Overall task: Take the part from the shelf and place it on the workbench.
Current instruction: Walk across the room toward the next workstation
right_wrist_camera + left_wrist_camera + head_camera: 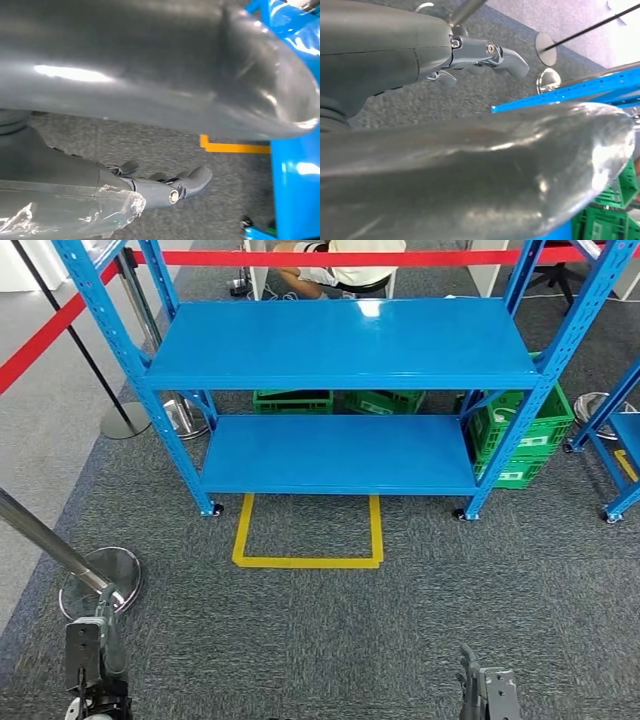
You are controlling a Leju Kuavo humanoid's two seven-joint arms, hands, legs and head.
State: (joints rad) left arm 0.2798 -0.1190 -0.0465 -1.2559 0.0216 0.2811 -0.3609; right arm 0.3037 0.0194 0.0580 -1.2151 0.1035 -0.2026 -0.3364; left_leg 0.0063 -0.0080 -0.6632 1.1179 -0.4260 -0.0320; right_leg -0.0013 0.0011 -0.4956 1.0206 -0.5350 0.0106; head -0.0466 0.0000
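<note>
A blue steel shelf [340,340] stands straight ahead on grey carpet, its upper board and lower board [332,452] showing plain blue surfaces. My left hand [94,660] hangs low at the bottom left, well short of the shelf. In the left wrist view its fingers [490,55] stretch out apart from the thick thumb, with nothing between them. My right hand [487,695] hangs low at the bottom right. Its fingers [177,187] are likewise extended and hold nothing.
A yellow floor outline [308,562] lies just before the shelf. Green crates [521,435] sit behind and to its right. A red barrier tape [45,335] and a stanchion base [102,580] border the left. A second blue shelf [623,440] stands right. A person [340,265] sits behind.
</note>
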